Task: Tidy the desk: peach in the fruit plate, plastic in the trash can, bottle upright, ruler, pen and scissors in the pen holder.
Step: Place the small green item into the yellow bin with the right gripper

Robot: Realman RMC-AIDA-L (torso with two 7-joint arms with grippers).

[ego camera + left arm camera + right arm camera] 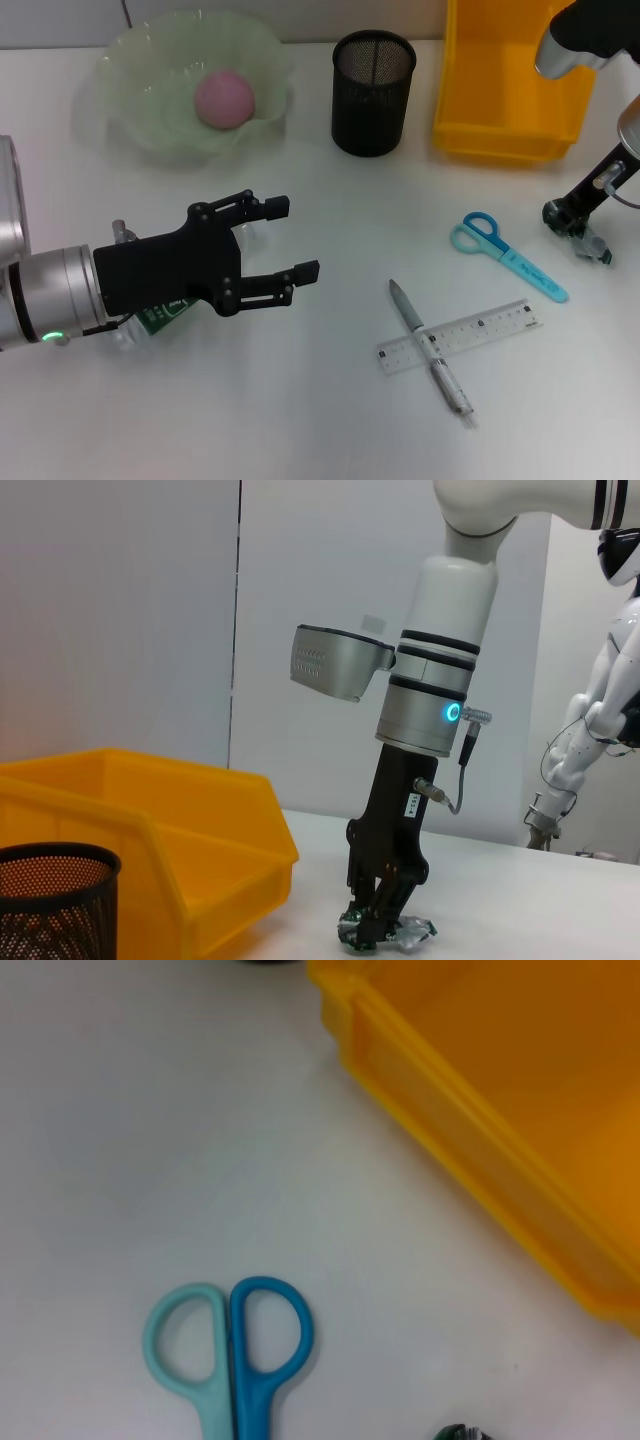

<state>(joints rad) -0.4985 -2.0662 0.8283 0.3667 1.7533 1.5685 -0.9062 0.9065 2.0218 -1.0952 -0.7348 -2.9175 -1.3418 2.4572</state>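
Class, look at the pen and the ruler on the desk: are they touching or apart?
Touching. In the head view the pen lies straight across the clear ruler, crossing it near its left end with no gap between them.

Pink peach [224, 98], yellow bin [508, 90], two-tone blue scissors [505, 254]

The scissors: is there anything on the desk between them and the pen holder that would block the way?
Nothing visible does. The scissors lie on bare desk, and the stretch up to the pen holder holds nothing. The yellow bin stands beside that path, the pen and ruler nearer the robot.
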